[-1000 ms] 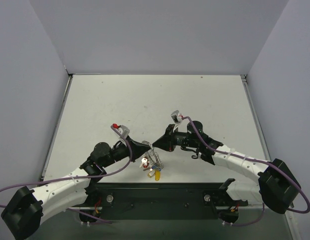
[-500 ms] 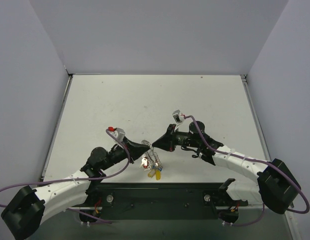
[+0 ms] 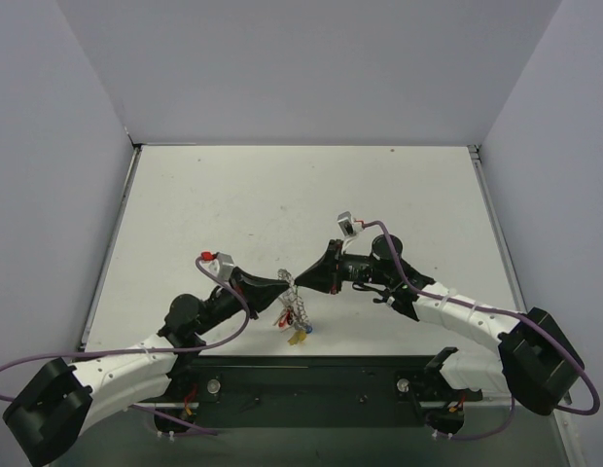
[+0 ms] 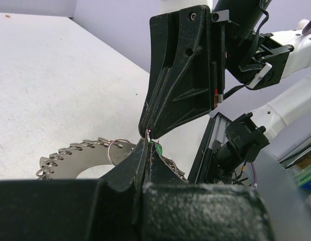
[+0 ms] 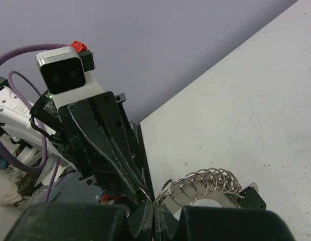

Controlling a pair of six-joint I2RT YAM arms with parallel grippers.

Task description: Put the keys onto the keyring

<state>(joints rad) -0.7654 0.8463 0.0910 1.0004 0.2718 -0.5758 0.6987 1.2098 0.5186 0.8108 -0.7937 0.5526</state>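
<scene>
I have the left hand (image 3: pixel 282 283) and the right hand (image 3: pixel 305 280) nose to nose over the near middle of the counter (image 3: pixel 233 195), tips almost touching. On the left wrist view my own fingers are pressed together with no gap, and the flat band of the keyring (image 3: pixel 297 307) comes out on both sides of them, so that hand is clamped on the ring. The right hand's fingers are together too, closed to a fine point just above the left one; from its own camera the pinch sits right at the ring's edge beside a row of wire loops (image 5: pixel 208 182), though exactly which strand it grips I can't tell.

The ring hangs below the two tips, tilted. The keys (image 3: pixel 300 337) dangle at its lower end: I make out a yellow head, a blue one and a red one. Whether they touch the counter, I can't say.

The counter is plain white, faintly scuffed, with a black rail (image 3: pixel 311 375) along the near edge. Pale lavender walls (image 3: pixel 301 68) close it in on three sides.
</scene>
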